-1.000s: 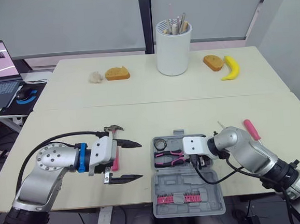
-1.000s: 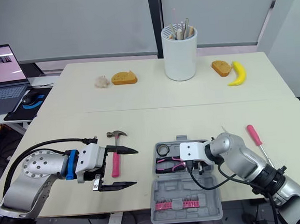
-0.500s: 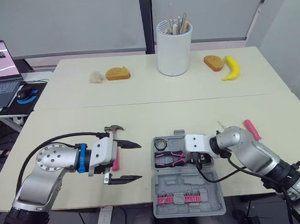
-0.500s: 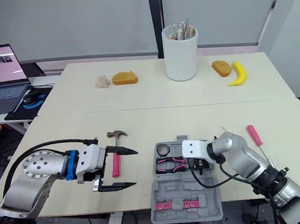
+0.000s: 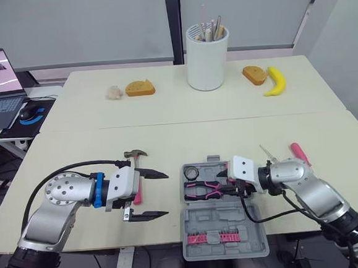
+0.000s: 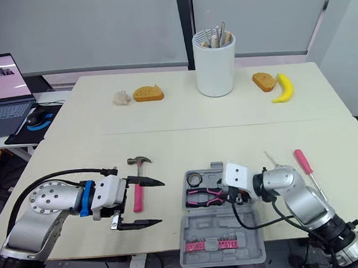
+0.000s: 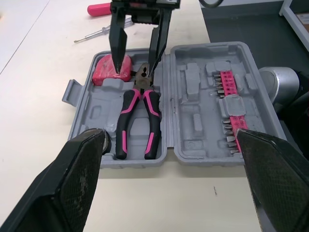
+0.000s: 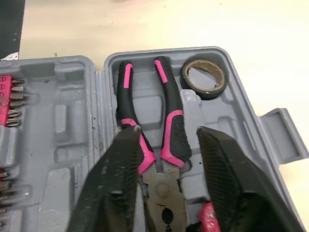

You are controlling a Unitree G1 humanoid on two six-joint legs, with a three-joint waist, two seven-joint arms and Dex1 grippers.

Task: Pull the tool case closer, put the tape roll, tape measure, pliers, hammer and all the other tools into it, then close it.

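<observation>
While the grey plastic tool case (image 5: 222,220) lies open on the worktop (image 5: 167,141) in the head view, the left gripper (image 5: 167,194) hangs wide open beside the pink-handled hammer (image 6: 137,196). The left wrist view shows pink-and-black pliers (image 7: 153,121) and a red tape measure (image 7: 104,70) inside. The right wrist view has the right gripper (image 8: 166,140) parted above the pliers, near the black tape roll (image 8: 205,93). The hammer seems next, gripped by its handle.

Left arm (image 5: 60,199) reaches in from the lower left, elbow bent, with the forearm level and pointing toward the robot's right. Left gripper (image 5: 148,195) has its two black fingers (image 5: 152,173) spread wide apart. Right arm (image 5: 314,191) comes in from the lower right, its forearm pointing back toward the left arm. Right gripper (image 7: 134,70) angles downward, fingers parted with a clear gap between them.
</observation>
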